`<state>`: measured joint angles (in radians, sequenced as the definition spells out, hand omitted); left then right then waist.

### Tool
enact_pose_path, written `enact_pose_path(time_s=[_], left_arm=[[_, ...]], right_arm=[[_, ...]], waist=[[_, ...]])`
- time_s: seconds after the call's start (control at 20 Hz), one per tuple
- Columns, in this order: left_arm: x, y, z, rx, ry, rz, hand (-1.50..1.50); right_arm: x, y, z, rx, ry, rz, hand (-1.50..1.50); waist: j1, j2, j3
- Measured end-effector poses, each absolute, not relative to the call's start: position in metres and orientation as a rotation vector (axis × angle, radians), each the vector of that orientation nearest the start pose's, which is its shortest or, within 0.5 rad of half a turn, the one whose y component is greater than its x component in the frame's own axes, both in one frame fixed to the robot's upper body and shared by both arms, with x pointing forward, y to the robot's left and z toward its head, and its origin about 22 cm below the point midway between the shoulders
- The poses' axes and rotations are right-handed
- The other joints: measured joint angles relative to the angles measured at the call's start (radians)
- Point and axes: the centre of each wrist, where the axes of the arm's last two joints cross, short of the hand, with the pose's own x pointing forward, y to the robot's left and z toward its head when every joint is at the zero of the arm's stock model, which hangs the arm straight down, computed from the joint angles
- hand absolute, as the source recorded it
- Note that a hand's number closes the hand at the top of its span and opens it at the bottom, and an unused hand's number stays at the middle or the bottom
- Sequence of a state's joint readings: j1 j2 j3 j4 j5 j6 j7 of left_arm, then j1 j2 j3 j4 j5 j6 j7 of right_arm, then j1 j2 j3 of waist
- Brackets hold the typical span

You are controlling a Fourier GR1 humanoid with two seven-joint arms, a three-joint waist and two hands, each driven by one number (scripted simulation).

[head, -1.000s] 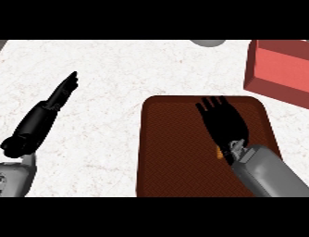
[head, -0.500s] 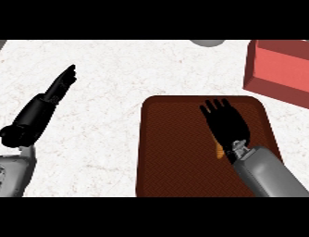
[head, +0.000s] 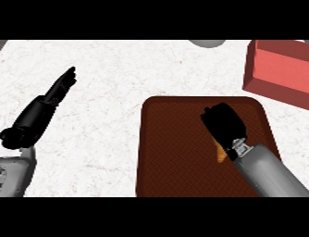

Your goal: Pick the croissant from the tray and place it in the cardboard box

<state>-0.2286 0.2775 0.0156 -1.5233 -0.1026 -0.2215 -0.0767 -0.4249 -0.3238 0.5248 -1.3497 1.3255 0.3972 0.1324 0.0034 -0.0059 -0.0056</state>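
Croissant [head: 219,153] pokes out under the right hand [head: 224,124] on the tray [head: 174,152], can't tell if it's grabbed; left hand [head: 56,91] at 9 o'clock, fingers [head: 68,75] straight, empty.

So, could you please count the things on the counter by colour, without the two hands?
Brown: 1, the tray
Red: 1, the box
Orange: 1, the croissant on the tray, mostly hidden under the right hand
Grey: 1, a round thing cut off at the top edge
Total: 4
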Motion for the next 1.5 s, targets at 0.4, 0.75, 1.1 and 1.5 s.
enact_pose_path(time_s=[0.4,0.75,1.1,1.5], left_arm=[[0.290,0.269,0.065,0.100,-1.748,-0.529,0.00],[0.291,0.274,0.068,0.108,-1.747,-0.523,0.00],[0.288,0.278,0.069,0.110,-1.747,-0.520,0.00],[0.290,0.269,0.065,0.105,-1.745,-0.522,0.00]], right_arm=[[0.300,-0.182,0.044,-0.679,-1.377,1.935,1.50],[0.299,-0.227,0.081,-0.412,-1.753,1.840,1.50],[0.282,-0.270,0.144,-0.478,-1.988,1.712,1.50],[0.296,-0.312,0.196,-0.641,-2.000,1.225,1.50]], waist=[[-0.005,0.002,0.004],[-0.012,0.004,0.006],[-0.016,0.002,0.006],[-0.011,0.004,0.005]])
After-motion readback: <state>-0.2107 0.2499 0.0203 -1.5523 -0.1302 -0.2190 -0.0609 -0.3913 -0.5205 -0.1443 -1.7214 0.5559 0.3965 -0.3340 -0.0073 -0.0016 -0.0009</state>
